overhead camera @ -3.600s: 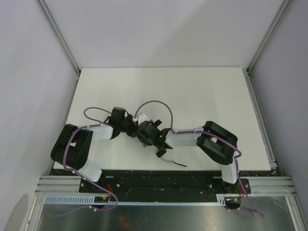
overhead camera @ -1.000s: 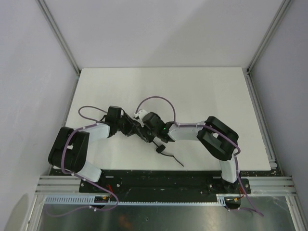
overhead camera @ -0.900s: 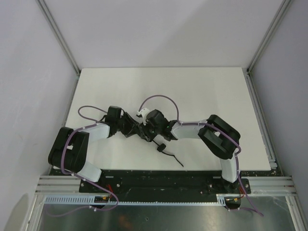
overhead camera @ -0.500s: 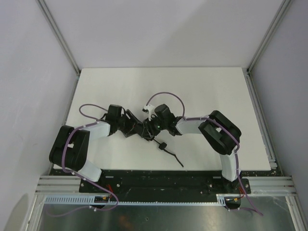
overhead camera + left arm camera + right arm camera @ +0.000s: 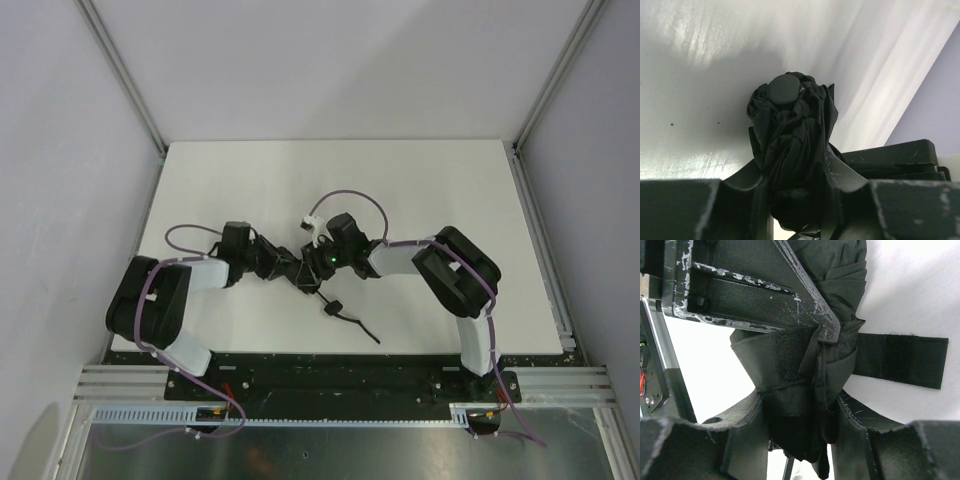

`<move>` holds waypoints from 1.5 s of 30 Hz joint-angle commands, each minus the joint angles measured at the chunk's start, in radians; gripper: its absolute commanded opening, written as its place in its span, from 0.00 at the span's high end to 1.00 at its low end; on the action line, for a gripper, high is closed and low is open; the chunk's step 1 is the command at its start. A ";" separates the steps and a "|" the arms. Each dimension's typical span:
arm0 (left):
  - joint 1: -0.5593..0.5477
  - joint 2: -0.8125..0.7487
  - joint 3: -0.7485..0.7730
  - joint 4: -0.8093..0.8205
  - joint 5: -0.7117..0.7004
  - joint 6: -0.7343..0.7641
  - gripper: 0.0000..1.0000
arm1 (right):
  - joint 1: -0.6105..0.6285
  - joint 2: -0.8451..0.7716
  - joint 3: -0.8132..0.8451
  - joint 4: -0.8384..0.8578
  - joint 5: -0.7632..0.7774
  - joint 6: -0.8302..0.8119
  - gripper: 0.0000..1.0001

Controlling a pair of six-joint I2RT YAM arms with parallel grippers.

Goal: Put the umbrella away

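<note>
Black cloth fills your left pincer (image 5: 797, 195), which pinches the bunched canopy of the umbrella (image 5: 790, 130) just behind its round cap (image 5: 784, 89), at the near middle of the worktop (image 5: 420, 180). Just to its right, your right pincer (image 5: 797, 425) also pinches the folds, and the closure strap (image 5: 902, 360) sticks out loose beyond it. The risk, as I judge it, is slippery cloth sliding through either grip, or the two arms pulling against each other so the unwrapped canopy springs open.
</note>
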 commanded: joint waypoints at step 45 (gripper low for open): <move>-0.006 -0.510 -0.090 1.494 0.556 -0.552 1.00 | -0.067 -0.986 -0.497 0.227 0.357 1.022 0.13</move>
